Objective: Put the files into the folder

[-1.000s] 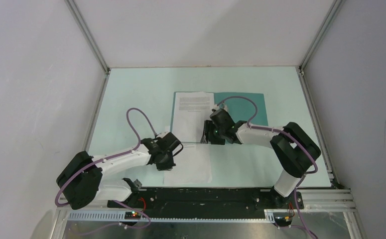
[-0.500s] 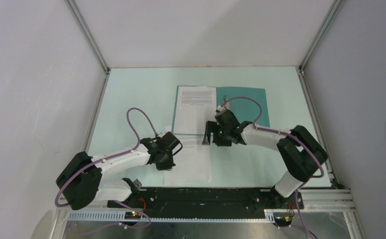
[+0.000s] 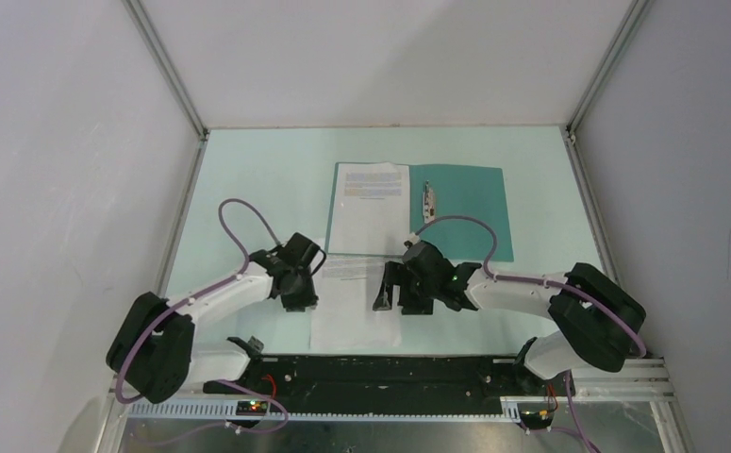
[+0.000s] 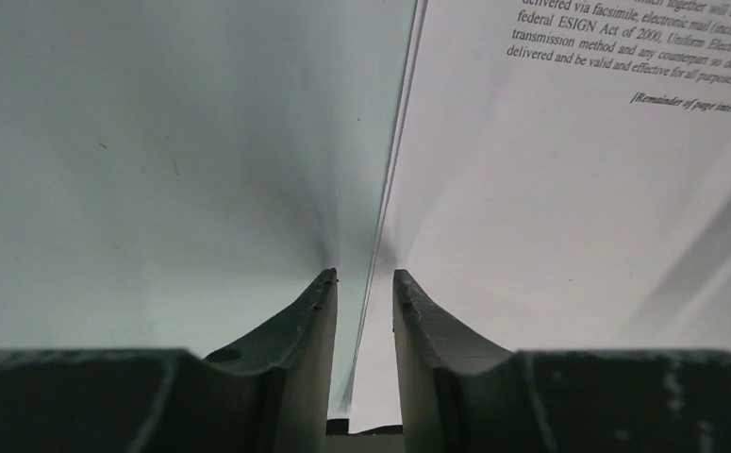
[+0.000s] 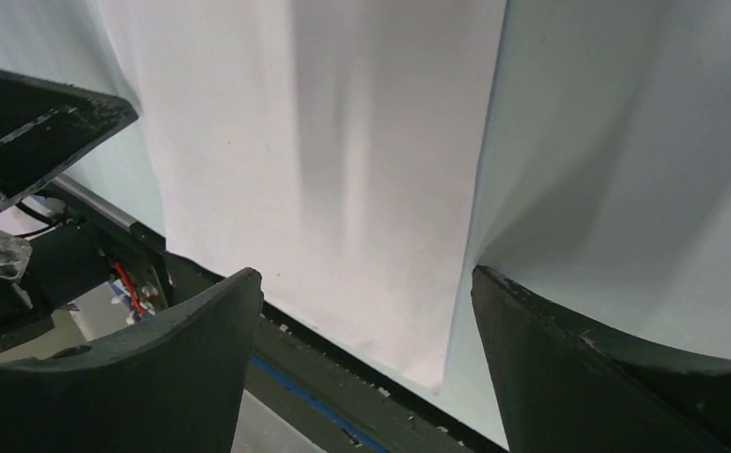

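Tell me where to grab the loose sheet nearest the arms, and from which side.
Pinch the loose sheet by its left edge, coming in low from the left. It lies flat on the table, so only an edge gives purchase, and the left hand straddles that edge.

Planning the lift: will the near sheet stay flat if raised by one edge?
Probably not: near sheet looks thin, its edge bowed up at the left pincer, so likely sags. Seems light; may slide on the smooth table.

Pale green table (image 3: 248, 189), open teal folder (image 3: 465, 198) lying toward the back, white sheet (image 3: 354, 326) near the front
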Controlling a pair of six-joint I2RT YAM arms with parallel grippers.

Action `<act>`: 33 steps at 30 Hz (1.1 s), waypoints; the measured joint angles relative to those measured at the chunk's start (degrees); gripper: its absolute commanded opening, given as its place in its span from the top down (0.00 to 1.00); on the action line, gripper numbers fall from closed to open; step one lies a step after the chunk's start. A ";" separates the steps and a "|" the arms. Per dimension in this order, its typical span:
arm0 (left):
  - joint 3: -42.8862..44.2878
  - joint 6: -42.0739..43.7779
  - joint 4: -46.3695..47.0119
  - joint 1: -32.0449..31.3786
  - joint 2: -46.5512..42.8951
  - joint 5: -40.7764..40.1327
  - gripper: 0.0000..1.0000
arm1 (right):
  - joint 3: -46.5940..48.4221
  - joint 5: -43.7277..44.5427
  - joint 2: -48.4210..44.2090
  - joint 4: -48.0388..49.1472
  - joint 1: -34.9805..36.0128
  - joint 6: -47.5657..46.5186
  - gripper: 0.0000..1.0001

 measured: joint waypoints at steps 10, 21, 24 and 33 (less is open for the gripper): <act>1.11 2.32 0.98 0.24 3.78 1.51 0.76 | -1.42 -1.44 2.51 8.52 2.89 6.54 0.12; 1.07 2.29 3.41 0.46 5.40 3.54 0.83 | -1.70 -8.70 8.11 20.31 0.46 9.92 0.21; 1.03 2.29 3.93 0.46 5.49 4.07 0.84 | -2.14 -8.79 8.13 20.37 -0.20 10.54 0.32; 0.33 2.21 5.79 0.50 5.11 5.27 0.85 | -6.82 -5.07 2.91 16.37 -2.19 10.93 0.56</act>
